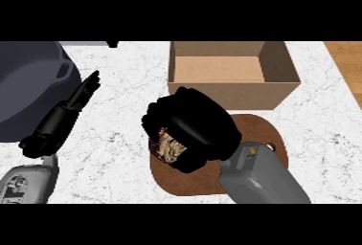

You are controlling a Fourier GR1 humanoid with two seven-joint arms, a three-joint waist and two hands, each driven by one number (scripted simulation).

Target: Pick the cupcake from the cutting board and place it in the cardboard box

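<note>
Now, with my right robot hand (192, 128) curled around the brown-wrapped cupcake (168, 146) over the rounded wooden cutting board (265, 131), I'd lift straight before swinging toward the open cardboard box (233, 91).

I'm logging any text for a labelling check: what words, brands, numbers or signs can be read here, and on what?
None can be read.
Brown open-topped cardboard box: plain walls, no print.
Brown rounded wooden cutting board: no marking.
Grey right forearm: small yellow mark, not legible as text.
Black right hand, curled round the cupcake: no lettering.
</note>
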